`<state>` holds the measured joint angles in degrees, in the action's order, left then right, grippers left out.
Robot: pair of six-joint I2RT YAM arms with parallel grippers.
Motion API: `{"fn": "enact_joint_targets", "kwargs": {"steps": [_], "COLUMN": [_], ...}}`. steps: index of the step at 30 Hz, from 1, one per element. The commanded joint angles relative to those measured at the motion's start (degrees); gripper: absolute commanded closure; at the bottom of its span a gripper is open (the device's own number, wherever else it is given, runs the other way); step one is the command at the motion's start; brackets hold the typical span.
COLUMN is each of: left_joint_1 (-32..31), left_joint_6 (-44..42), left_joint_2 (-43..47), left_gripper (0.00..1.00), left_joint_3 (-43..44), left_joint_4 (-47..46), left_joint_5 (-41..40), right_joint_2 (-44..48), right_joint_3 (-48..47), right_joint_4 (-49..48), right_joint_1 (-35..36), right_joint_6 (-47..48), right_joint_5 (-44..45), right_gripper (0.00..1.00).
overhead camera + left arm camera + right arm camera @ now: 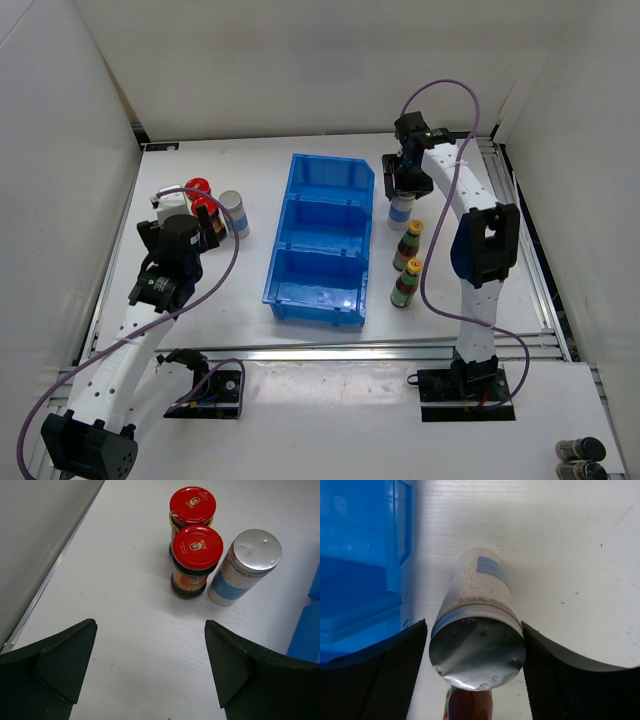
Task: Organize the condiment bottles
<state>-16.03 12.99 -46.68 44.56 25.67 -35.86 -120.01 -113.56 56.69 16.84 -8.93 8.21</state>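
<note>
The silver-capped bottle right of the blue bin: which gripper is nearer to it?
Right. The right gripper is around the silver-capped bottle, one finger on each side of its cap. The left gripper is across the blue bin, facing two red-capped jars.

Recognise both arms by their white tubular links and black joint housings; the left arm [115, 365] and right arm [462, 183] are built alike. A row of small holes runs along the left arm's lower link. A purple cable [440, 85] loops from each wrist. Each arm is mounted on a black base plate [468, 388]. The left fingers [62, 662] and right fingers [380, 680] are matte black wedges.
</note>
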Motion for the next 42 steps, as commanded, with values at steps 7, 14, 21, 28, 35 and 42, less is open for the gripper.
{"fn": "enact_joint_targets", "kwargs": {"steps": [7, 14, 21, 28, 35, 42], "left_joint_1": [-0.32, -0.84, -1.37, -1.37, -1.37, -1.37], "left_joint_6": [0.45, 0.45, 0.45, 0.45, -0.07, -0.07], "left_joint_2": [-0.78, -1.31, -1.84, -1.84, -1.84, -1.31], "left_gripper": [0.00, 0.00, 0.00, 0.00, 0.00, 0.00], "left_joint_3": [0.27, 0.27, 0.27, 0.27, 0.27, -0.26], "left_joint_4": [-0.36, -0.36, -0.36, -0.36, -0.36, -0.36], "left_joint_5": [-0.44, -0.97, -0.97, -0.97, -0.97, -0.97], "right_joint_2": [-1.46, 1.09, 4.42, -0.40, -4.62, -7.35], "right_joint_3": [1.23, -0.08, -11.50, -28.19, -34.10, -32.70], "right_joint_4": [-1.84, -2.37, 0.00, 3.69, 0.28, -4.21], "right_joint_1": [-1.37, -1.37, -0.68, 3.28, 7.15, 10.05], "right_joint_6": [-1.27, -1.27, -1.27, 0.40, 1.63, 2.86], "right_joint_5": [-1.88, 0.22, 1.55, 0.50, -5.47, -10.05], "right_gripper": [0.54, 0.94, 1.00, 1.00, 1.00, 1.00]}}
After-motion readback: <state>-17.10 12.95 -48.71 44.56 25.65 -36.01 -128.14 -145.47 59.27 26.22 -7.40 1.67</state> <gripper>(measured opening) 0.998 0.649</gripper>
